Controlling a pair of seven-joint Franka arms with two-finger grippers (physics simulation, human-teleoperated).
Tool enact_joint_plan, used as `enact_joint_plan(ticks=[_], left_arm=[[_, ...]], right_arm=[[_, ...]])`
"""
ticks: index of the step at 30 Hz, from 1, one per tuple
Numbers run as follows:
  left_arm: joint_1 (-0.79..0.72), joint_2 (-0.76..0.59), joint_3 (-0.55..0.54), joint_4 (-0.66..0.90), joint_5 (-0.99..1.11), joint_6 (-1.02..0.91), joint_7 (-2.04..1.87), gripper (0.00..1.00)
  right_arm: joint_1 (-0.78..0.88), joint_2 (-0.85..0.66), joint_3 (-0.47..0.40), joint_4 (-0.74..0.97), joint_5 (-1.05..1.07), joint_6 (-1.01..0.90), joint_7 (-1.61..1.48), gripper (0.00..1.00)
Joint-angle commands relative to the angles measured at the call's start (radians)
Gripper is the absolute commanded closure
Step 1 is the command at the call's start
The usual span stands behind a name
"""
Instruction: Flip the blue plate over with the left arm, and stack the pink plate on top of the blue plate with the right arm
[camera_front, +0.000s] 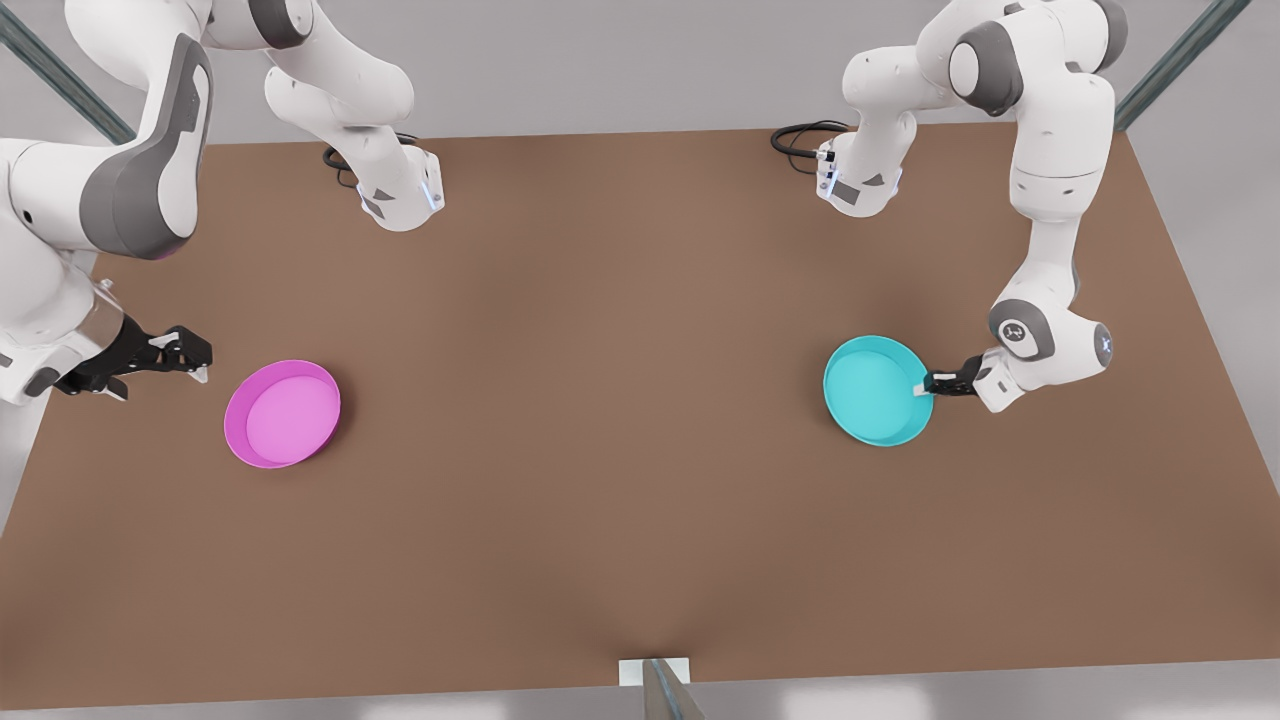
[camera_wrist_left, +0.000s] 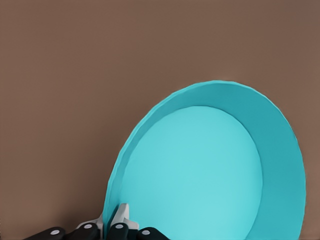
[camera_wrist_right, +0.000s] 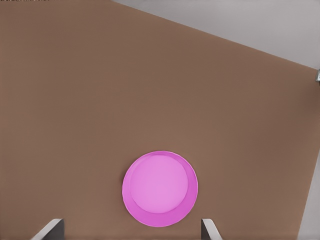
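The blue plate (camera_front: 873, 390) sits on the front view's right with its open side facing up. My left gripper (camera_front: 926, 385) is shut on its rim from the side. In the left wrist view the blue plate (camera_wrist_left: 200, 170) looms close, its rim pinched between the left gripper (camera_wrist_left: 114, 221) pads. The pink plate (camera_front: 283, 413) lies open side up on the front view's left. My right gripper (camera_front: 196, 362) hovers beside it, open and holding nothing. In the right wrist view the pink plate (camera_wrist_right: 160, 188) lies ahead of the spread fingers (camera_wrist_right: 49, 229).
The brown table (camera_front: 620, 400) has broad bare room between the two plates. Both arm bases with black cables (camera_front: 800, 140) stand along the far edge. A small white bracket (camera_front: 655, 672) sits at the middle of the near edge.
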Motion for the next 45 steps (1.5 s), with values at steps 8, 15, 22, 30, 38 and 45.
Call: enact_joint_plan(ticks=[8, 15, 22, 30, 38, 45], left_arm=[[-0.037, -0.031, -0.007, 0.255, -0.02, -0.216, -0.231, 0.79], [-0.178, -0.018, -0.028, 0.373, -0.019, -0.198, -0.506, 0.79], [-0.413, -0.011, -0.027, 0.496, -0.017, -0.187, -0.809, 0.79], [-0.623, 0.002, -0.027, 0.638, 0.362, -0.167, -1.28, 0.79], [-0.792, 0.053, -0.024, 0.775, 0.994, -0.413, -1.538, 0.79], [-0.973, 0.055, -0.021, 0.792, 1.535, -0.629, -1.616, 0.79]], right_arm=[[-0.001, 0.0, -0.001, 0.004, -0.002, 0.0, 0.0, 0.0], [-0.001, 0.008, 0.001, 0.004, -0.002, 0.0, 0.0, 0.0], [-0.001, 0.008, 0.001, 0.004, -0.002, 0.0, 0.0, 0.0], [-0.001, 0.014, -0.001, 0.004, -0.002, 0.017, 0.002, 0.0], [0.001, 0.003, 0.001, 0.005, -0.009, 0.061, -0.006, 0.0], [0.001, 0.008, 0.001, 0.004, -0.006, 0.048, -0.005, 0.0]])
